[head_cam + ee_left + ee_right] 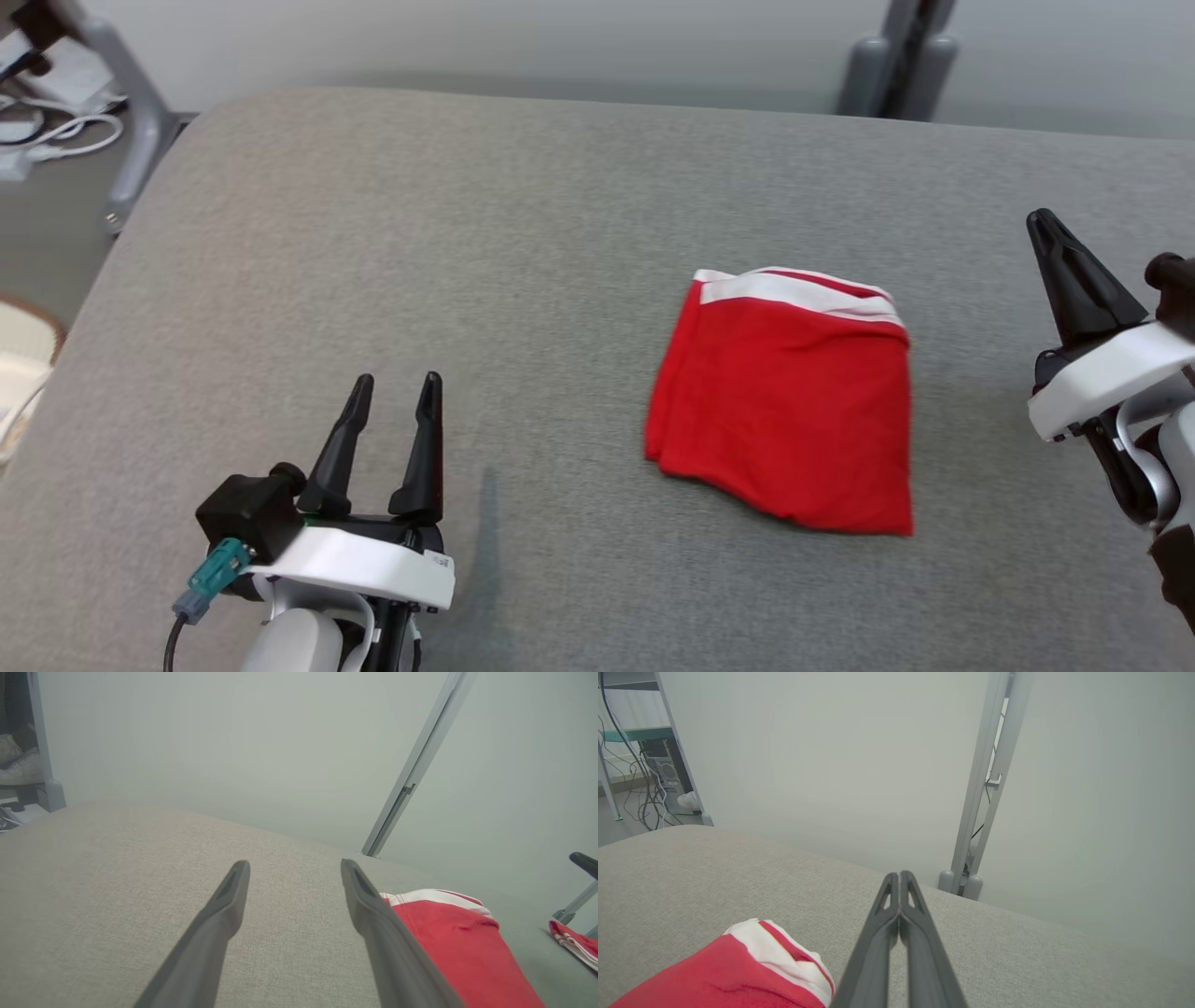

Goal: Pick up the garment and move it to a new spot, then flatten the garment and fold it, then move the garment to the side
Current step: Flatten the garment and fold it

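The folded red garment (784, 411) lay flat on the grey table (467, 233), toward 4 o'clock from its middle, its white band at the far edge. The left gripper (392, 385) hovered at 8 o'clock, well apart from it, fingers spread and empty. The right gripper (1044, 224) stood at 3 o'clock, near the garment but clear of it, fingers pressed together on nothing. At 4 o'clock in the left wrist view showed a red striped scrap (577, 945), perhaps another cloth.
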`<state>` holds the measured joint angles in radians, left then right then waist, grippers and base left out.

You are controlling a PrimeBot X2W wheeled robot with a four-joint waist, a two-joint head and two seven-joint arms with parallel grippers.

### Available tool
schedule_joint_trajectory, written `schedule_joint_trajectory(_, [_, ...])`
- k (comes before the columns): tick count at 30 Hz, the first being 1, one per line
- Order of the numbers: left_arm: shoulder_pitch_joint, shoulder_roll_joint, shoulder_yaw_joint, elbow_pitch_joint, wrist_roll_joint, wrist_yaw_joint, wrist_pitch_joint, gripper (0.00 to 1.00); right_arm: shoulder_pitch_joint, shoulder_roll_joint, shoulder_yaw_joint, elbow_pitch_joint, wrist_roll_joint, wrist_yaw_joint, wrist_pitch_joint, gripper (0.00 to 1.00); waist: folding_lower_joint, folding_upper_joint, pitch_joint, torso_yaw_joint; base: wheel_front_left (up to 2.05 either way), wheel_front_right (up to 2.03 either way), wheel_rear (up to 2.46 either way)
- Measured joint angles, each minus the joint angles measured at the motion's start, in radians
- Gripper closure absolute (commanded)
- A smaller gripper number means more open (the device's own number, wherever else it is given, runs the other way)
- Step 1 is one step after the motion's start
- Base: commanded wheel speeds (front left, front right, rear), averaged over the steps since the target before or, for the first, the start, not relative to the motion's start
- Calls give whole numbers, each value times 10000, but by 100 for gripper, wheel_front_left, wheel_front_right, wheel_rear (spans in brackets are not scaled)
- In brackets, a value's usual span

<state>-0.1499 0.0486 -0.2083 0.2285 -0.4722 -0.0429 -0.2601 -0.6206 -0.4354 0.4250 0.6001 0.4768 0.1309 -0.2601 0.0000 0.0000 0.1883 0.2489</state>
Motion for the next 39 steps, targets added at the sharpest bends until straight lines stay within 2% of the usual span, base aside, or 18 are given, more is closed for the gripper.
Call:
schedule_joint_trajectory(6, [-53, 2, 397, -81, 178, -61, 0, 0, 1073, 249, -1049, -1402, -1233, 0, -15, 100, 0, 0, -173, -852, 0, 0, 0])
schedule_joint_trajectory(13, [-19, -6, 871, -65, 403, -178, 0, 0, 2554, 1223, -2585, -2920, -2203, 0, -15, 100, 0, 0, -398, -1585, 0, 0, 0])
schedule_joint_trajectory(23, [279, 0, 988, -17, 533, -263, 0, 0, 3940, 2207, -3469, -3519, -2761, 0, -15, 100, 0, 0, -542, -1846, 0, 0, 0])
schedule_joint_trajectory(30, [411, 0, 872, 10, 577, -263, 0, 0, 4219, 2447, -3728, -3582, -2907, 0, -15, 100, 0, 0, -577, -1826, 0, 0, 0])
schedule_joint_trajectory(31, [411, -2, 863, 13, 583, -263, 0, 0, 4230, 2472, -3726, -3576, -2886, 0, -15, 91, 0, 0, -579, -1822, 0, 0, 0])
schedule_joint_trajectory(32, [411, 0, 853, 19, 591, -263, 0, 0, 4235, 2477, -3712, -3574, -2880, 0, -15, 13, 0, 0, -583, -1816, 0, 0, 0])
schedule_joint_trajectory(33, [411, 0, 846, 23, 593, -263, 0, 0, 4237, 2476, -3710, -3574, -2882, 0, -15, 0, 0, 0, -587, -1810, 0, 0, 0])
schedule_joint_trajectory(39, [413, 0, 813, 23, 602, -259, 0, 0, 4255, 2516, -3758, -3540, -2901, 0, -15, 0, 0, 1, -596, -1758, 0, 0, 0])
